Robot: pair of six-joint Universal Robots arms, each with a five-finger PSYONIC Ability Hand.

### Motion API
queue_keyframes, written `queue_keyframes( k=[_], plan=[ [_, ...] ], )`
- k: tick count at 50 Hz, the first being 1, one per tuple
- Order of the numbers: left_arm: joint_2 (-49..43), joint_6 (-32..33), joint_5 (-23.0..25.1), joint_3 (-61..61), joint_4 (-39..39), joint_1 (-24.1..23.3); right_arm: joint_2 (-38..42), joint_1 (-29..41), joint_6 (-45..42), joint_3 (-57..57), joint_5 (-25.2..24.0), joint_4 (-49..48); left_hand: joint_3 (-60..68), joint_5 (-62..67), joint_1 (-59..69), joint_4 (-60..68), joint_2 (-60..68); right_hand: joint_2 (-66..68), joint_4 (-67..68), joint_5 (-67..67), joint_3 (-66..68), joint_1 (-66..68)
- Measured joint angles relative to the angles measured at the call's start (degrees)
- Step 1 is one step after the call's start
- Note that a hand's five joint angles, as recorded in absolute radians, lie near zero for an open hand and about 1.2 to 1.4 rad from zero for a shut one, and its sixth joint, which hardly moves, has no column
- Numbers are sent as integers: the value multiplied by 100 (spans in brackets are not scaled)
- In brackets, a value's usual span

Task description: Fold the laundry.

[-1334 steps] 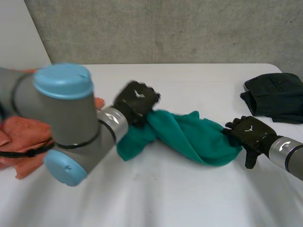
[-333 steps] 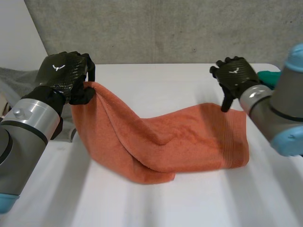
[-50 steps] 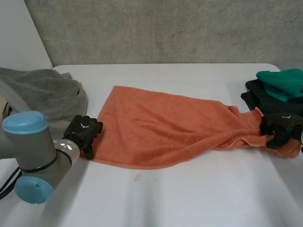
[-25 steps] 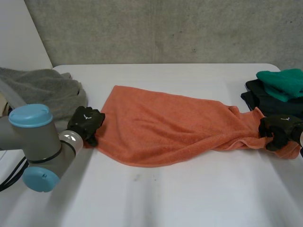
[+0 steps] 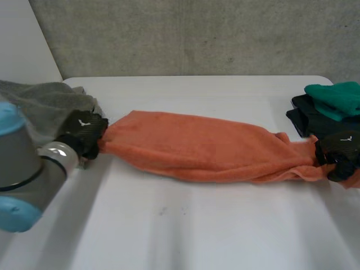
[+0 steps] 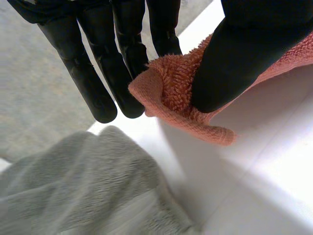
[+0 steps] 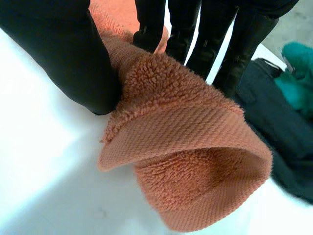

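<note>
Both orange towel (image 5: 202,147) ends pinched; left robot hand (image 5: 83,130) on one, right robot hand (image 5: 339,151) on opp. end.

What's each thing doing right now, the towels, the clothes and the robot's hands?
Orange towel: stretched in a narrow band between both hands.
Left hand: shut, pinching one towel end.
Right hand: shut, pinching the other end.
Grey towel: crumpled heap.
Green cloth: resting on the dark cloth.
</note>
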Motion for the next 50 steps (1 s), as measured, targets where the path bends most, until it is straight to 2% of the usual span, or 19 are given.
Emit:
queue_keyframes(
  k=[3, 5, 11, 17, 22, 28, 32, 34, 36, 37, 38, 42, 44, 50],
  plan=[
    [421, 87, -76, -193, -285, 81, -188, 0, -362, 82, 17, 234, 0, 0, 0, 0, 0, 0, 0, 0, 0, 0],
    [973, 306, -216, -483, -798, 214, -417, 0, -1008, 216, 86, 692, 0, 0, 0, 0, 0, 0, 0, 0, 0, 0],
    [1574, 883, -500, -1140, -1717, 342, -517, 18, -1912, 419, 326, 1361, 0, 0, 0, 1, 1, 0, 0, 0, 0, 0],
    [1541, 1151, -653, -1507, -1904, 311, -448, 60, -2150, 475, 406, 1517, 0, 0, 0, 1, 2, 0, 0, 0, 0, 0],
    [954, 1207, -701, -1285, -1545, 262, -142, 304, -2033, 238, 392, 1200, 23, 0, 0, 2, 20, 0, 0, 0, 0, 0],
    [-150, 1113, -772, 308, -800, 138, 309, 939, -793, -998, 449, 117, 22, 0, 0, 22, 45, 0, 0, 0, 0, 0],
    [-591, 884, -973, 1694, -230, -10, 410, 1193, 291, -1943, 521, -935, 25, 0, 0, 23, 61, 0, 0, 0, 0, 0],
    [-671, 728, -1083, 2215, 87, -62, 406, 1223, 536, -2111, 550, -1250, 30, 0, 0, 24, 66, 1, 0, 0, 0, 0],
    [-728, 399, -1263, 2940, 748, -135, 312, 1279, 1431, -2535, 740, -2574, 49, 0, 0, 25, 68, 0, 0, 0, 0, 2],
    [-725, 328, -1293, 3059, 898, -149, 296, 1282, 1532, -2566, 768, -2737, 49, 0, 0, 25, 68, 0, 0, 0, 0, 34],
    [-707, 187, -1353, 3261, 1207, -173, 235, 1296, 1864, -2656, 878, -3295, 48, 0, 0, 25, 70, 0, 3, 48, 0, 140],
    [-611, -106, -1448, 3401, 1861, -231, 164, 1351, 2359, -2737, 1060, -4162, 49, 0, 0, 25, 70, 0, 5, 117, 0, 153],
    [-583, -148, -1455, 3330, 1946, -241, 180, 1388, 2435, -2740, 1075, -4268, 59, 0, 0, 25, 75, 0, 5, 117, 0, 153],
    [-577, -185, -1437, 2421, 1970, -260, 591, 1529, 2420, -2620, 753, -3638, 104, 0, 0, 27, 85, 0, 46, 128, 0, 153]
  ],
)
